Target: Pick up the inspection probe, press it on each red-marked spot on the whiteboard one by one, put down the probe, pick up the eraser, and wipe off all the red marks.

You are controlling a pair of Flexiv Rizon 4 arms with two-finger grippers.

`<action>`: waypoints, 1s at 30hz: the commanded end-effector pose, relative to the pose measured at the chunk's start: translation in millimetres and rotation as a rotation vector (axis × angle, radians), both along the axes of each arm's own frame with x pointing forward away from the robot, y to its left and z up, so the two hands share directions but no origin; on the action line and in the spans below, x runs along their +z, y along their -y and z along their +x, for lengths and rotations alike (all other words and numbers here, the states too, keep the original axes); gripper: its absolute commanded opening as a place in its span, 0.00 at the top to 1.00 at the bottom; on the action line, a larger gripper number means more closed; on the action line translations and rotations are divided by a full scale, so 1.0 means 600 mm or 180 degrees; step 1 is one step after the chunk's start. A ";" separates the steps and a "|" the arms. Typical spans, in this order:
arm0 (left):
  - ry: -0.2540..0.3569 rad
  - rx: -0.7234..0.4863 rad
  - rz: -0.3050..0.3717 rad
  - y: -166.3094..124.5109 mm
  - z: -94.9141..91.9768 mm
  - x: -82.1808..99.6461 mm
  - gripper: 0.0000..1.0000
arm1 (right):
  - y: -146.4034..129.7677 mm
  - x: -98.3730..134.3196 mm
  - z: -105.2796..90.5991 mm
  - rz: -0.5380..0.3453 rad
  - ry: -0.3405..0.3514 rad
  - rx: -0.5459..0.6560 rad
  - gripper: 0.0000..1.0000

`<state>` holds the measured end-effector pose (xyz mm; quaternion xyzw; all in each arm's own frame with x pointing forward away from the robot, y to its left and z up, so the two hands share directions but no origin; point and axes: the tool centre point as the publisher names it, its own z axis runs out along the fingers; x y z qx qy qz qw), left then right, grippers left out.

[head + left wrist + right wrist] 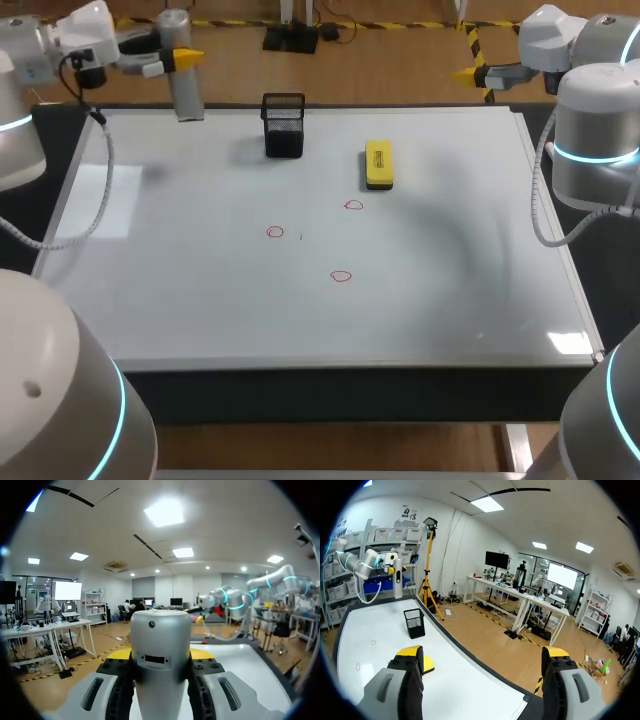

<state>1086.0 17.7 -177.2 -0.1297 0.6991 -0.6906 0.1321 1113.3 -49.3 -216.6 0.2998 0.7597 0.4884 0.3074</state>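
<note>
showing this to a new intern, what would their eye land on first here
Probably the silver probe, held upright in the left gripper at the far left corner of the whiteboard. Next would be the three small red marks near the board's middle. The yellow eraser and a black mesh holder sit beyond them, toward the far edge.

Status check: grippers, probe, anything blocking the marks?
Left gripper shut on probe, at far left corner of whiteboard. Right gripper open, empty. Three red marks unobstructed; eraser and mesh holder sit beyond them.
</note>
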 end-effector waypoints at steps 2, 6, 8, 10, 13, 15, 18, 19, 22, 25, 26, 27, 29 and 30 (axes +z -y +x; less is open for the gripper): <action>0.0011 0.0344 0.0002 -0.024 -0.022 -0.011 1.00 | 0.000 0.000 0.001 -0.0002 -0.0004 0.0002 0.00; 0.0019 0.0437 0.0019 -0.042 -0.031 -0.018 1.00 | 0.000 0.000 0.001 -0.0002 -0.0004 0.0002 0.00; -0.0002 0.0476 0.0024 -0.051 -0.035 -0.022 1.00 | 0.000 0.000 0.001 -0.0002 -0.0004 0.0002 0.00; -0.0017 0.0556 0.0090 -0.062 -0.035 -0.031 1.00 | 0.000 0.000 0.001 -0.0002 -0.0004 0.0002 0.00; -0.0038 0.0615 0.0071 -0.077 -0.039 -0.036 1.00 | 0.000 0.000 0.001 -0.0002 -0.0004 0.0002 0.00; -0.0044 0.0648 0.0071 -0.086 -0.042 -0.038 1.00 | 0.000 0.000 0.001 -0.0002 -0.0004 0.0002 0.00; -0.0049 0.0700 0.0089 -0.097 -0.045 -0.039 1.00 | 0.000 0.000 0.001 -0.0002 -0.0004 0.0002 0.00; -0.0049 0.0720 0.0112 -0.101 -0.045 -0.039 1.00 | 0.000 0.000 0.001 -0.0002 -0.0004 0.0002 0.00; -0.0046 0.0768 0.0142 -0.113 -0.047 -0.035 1.00 | 0.000 0.000 0.001 -0.0002 -0.0004 0.0002 0.00; -0.0058 0.0768 0.0139 -0.118 -0.047 -0.033 1.00 | 0.000 0.000 0.001 -0.0002 -0.0004 0.0002 0.00; -0.0058 0.0768 0.0139 -0.118 -0.047 -0.033 1.00 | 0.000 0.000 0.001 -0.0002 -0.0004 0.0002 0.00; -0.0058 0.0768 0.0139 -0.118 -0.047 -0.033 1.00 | 0.000 0.000 0.001 -0.0002 -0.0004 0.0002 0.00; -0.0058 0.0768 0.0139 -0.118 -0.047 -0.033 1.00 | 0.000 0.000 0.001 -0.0002 -0.0004 0.0002 0.00; -0.0058 0.0768 0.0139 -0.118 -0.047 -0.033 1.00 | 0.000 0.000 0.001 -0.0002 -0.0004 0.0002 0.00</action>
